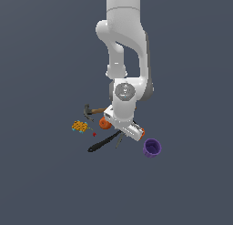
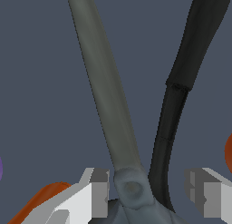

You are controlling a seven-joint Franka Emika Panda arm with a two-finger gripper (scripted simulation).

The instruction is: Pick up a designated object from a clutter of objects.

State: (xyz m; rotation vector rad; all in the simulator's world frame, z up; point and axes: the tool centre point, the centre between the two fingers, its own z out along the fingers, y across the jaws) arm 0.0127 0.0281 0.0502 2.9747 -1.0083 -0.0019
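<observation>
The scissors (image 2: 106, 89) lie on the dark floor. Their grey blades run away from the pivot (image 2: 131, 189), and the handles are hidden under the hand. My gripper (image 2: 149, 193) is open and low over them. The pivot and the near end of the long black tool (image 2: 181, 73) both lie between the two fingers (image 2: 97, 191). In the exterior view only a thin grey sliver of the scissors (image 1: 119, 140) shows below my gripper (image 1: 122, 134), beside the black tool (image 1: 103, 142).
Around the hand lie a wooden-handled hammer (image 1: 93, 111), an orange ball (image 1: 104, 123), a yellow block (image 1: 79, 126), a tiny red bit (image 1: 94, 134), a purple cup (image 1: 152, 148) and a mostly hidden orange cup (image 1: 141, 131).
</observation>
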